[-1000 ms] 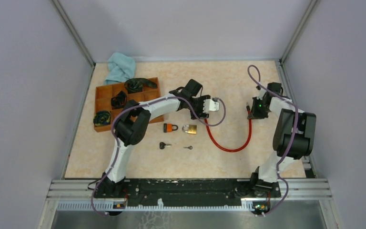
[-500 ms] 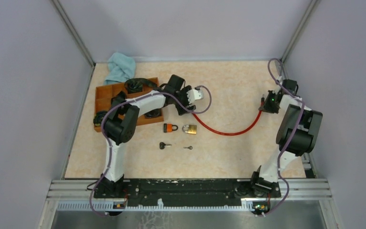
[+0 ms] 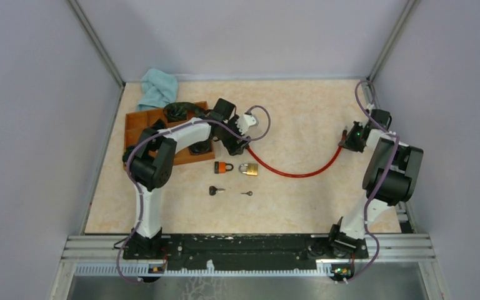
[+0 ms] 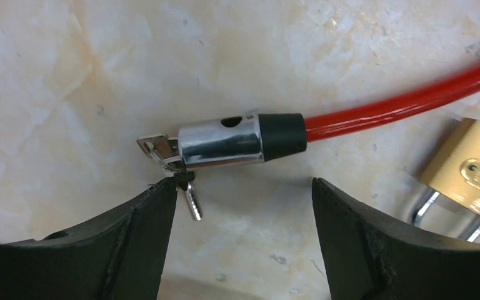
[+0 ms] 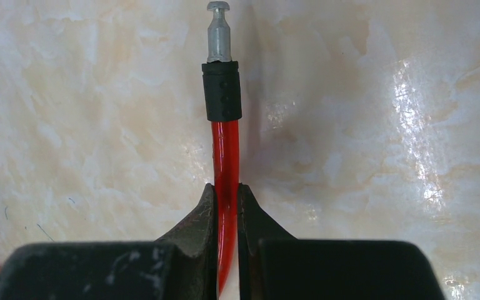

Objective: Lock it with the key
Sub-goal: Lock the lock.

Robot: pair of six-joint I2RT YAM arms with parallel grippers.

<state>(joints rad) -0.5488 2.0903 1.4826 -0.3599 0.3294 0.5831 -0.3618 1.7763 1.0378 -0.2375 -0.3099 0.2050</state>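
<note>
A red cable lock (image 3: 294, 173) lies in a shallow arc across the table. Its chrome lock body (image 4: 222, 142) rests on the table just beyond my left gripper (image 4: 244, 187), which is open and holds nothing. A key (image 4: 156, 147) sticks out of the body's left end, and a spare key (image 4: 190, 203) hangs from it beside my left fingertip (image 4: 162, 200). My right gripper (image 5: 226, 194) is shut on the red cable (image 5: 225, 150) just behind its black collar, with the metal pin (image 5: 219, 34) pointing away. In the top view my left gripper (image 3: 237, 140) is mid-table and my right gripper (image 3: 348, 139) far right.
A brass padlock (image 3: 248, 169) and an orange padlock (image 3: 224, 167) lie near the lock body, with two loose keys (image 3: 215, 190) (image 3: 247, 193) in front of them. A wooden tray (image 3: 139, 125) of black parts and a blue cloth (image 3: 158, 87) sit at the back left.
My left arm swung left toward the tray with the lock body and its jaws widened. My right gripper pulled the pin end right, flattening the cable's deep loop.
</note>
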